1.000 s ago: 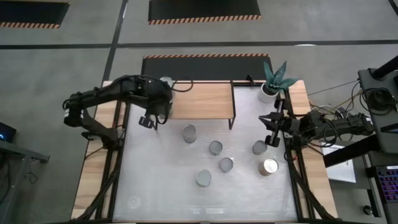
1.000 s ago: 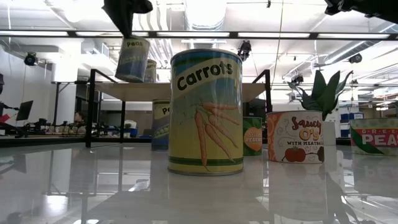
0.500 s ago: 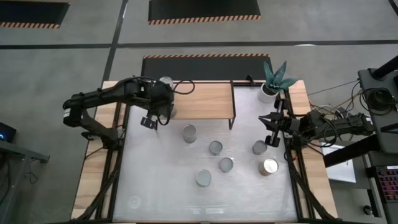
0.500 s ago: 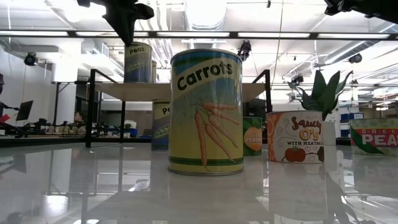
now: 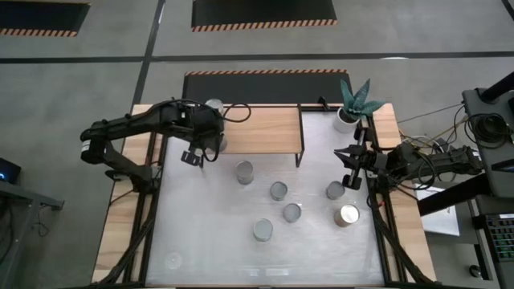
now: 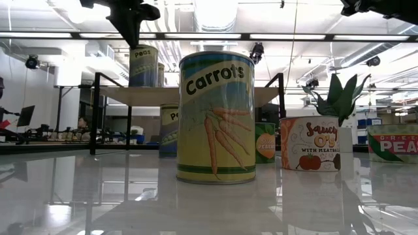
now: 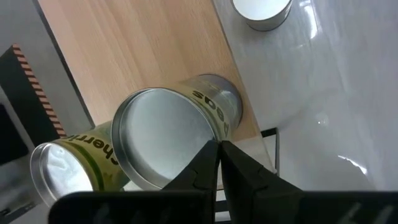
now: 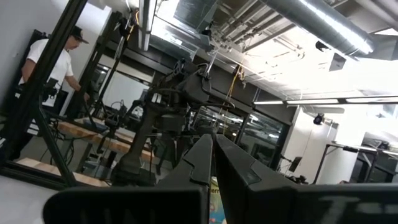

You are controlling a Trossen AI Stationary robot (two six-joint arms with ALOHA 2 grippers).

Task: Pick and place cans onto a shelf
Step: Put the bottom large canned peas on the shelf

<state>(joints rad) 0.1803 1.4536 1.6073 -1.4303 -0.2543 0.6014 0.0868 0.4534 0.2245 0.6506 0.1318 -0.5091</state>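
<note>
Left gripper [image 5: 198,152] closed, arm reaching in from counter's left edge; right gripper [image 5: 347,167] closed, parked at right edge.

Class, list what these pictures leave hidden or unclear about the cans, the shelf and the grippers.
- Peas can: low view, its top's left end is hidden by the left gripper.
- Can under the shelf: its label is cut off by the carrots can.
- Right gripper: out of the low view; its wrist view shows mostly the room.
- Shelf: high view hides anything beneath its board.
</note>
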